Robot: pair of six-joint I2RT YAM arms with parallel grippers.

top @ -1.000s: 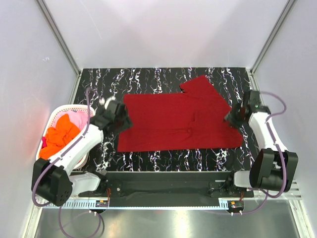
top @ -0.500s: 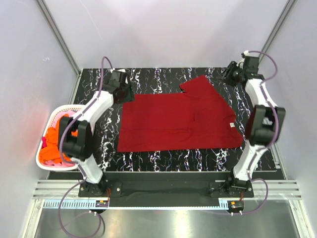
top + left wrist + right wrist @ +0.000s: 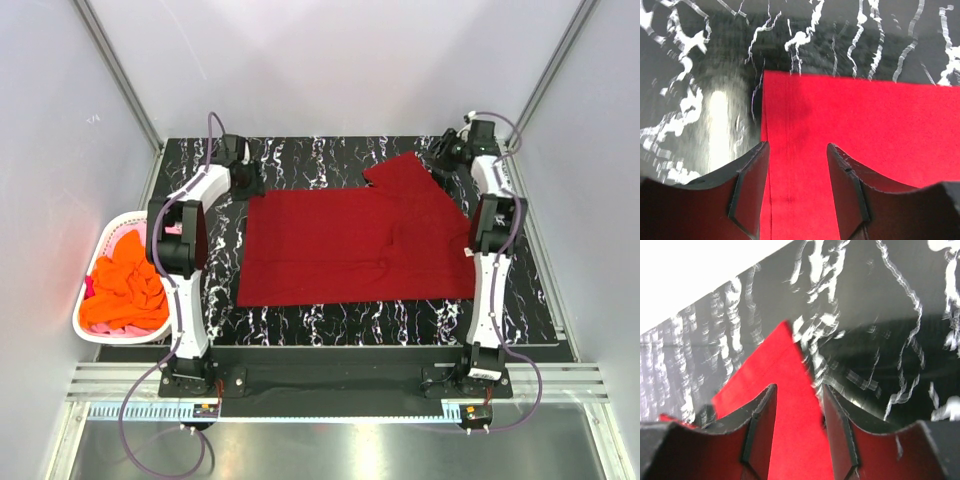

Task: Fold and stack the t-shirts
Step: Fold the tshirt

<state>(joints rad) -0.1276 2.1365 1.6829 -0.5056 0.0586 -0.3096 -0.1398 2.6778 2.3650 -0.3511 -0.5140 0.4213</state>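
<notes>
Dark red t-shirt [image 3: 360,245] lies flat mid-table [image 3: 520,290]. Only the top view shows the white basket [image 3: 92,330] at the left edge, holding the orange t-shirt [image 3: 125,285]. Left wrist view: left tool [image 3: 797,150] released, fingers apart over the shirt's corner. Right wrist view: right tool [image 3: 799,390] released, over the sleeve tip.

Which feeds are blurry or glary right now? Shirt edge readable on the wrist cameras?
Top view: sharp, evenly lit, reddish tint on the left wall by the basket. Left wrist: table smeared at left with a glare patch, red shirt corner crisp. Right wrist: table veins streaked by blur, sheen at right; shirt tip soft but readable.
</notes>
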